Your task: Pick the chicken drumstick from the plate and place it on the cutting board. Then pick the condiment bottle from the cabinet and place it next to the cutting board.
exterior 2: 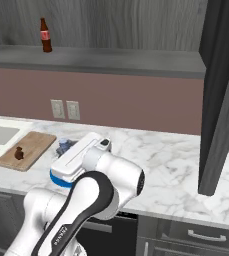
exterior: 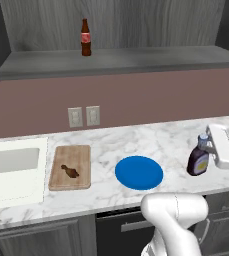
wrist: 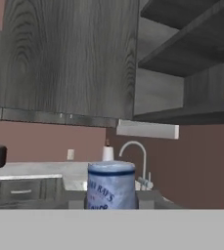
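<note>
Marble counter: drumstick lies on the board at left, blue plate bare; claw, right edge, grips the sauce bottle, not yet beside the board.

White arm bent forward low over worktop edge; hand lay level, jaws clamped on condiment bottle.

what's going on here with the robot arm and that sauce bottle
The chicken drumstick already lies on the cutting board, and the blue plate beside it is bare. The gripper is shut on the condiment bottle, holding it by the neck at the white marble counter, to the right of the plate and well away from the board. A slim bottle with a red label stands on the grey shelf above.
</note>
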